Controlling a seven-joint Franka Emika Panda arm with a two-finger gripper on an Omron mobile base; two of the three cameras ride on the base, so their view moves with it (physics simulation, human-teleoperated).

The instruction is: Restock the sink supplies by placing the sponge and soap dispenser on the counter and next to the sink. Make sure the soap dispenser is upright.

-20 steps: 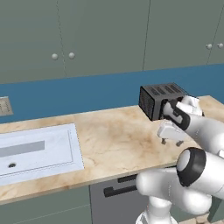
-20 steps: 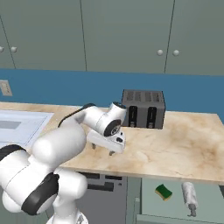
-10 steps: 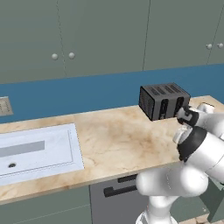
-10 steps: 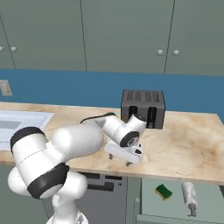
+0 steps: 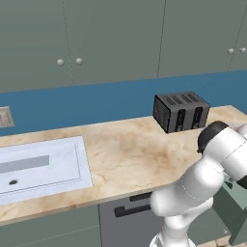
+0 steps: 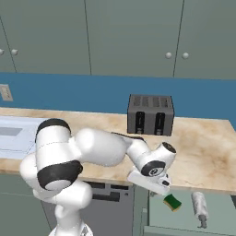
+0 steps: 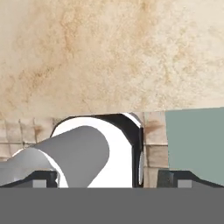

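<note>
The soft, light sponge point(image 6: 172, 202) is best pinched across its narrow sides; the end effector's point(image 6: 159, 190) opening cannot be told.

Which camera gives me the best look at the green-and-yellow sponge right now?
The right base view: the flat green-topped sponge lies in the open drawer below the counter edge, beside the claw. The left base view shows the drawer corner, but hardly any of its contents; the hand view shows marble countertop and floor.

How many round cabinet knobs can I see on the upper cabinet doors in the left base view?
4. Two knobs sit close together at upper left, above the sink. Two more sit at the upper right edge, above the toaster. Others may lie outside the frame.
</note>
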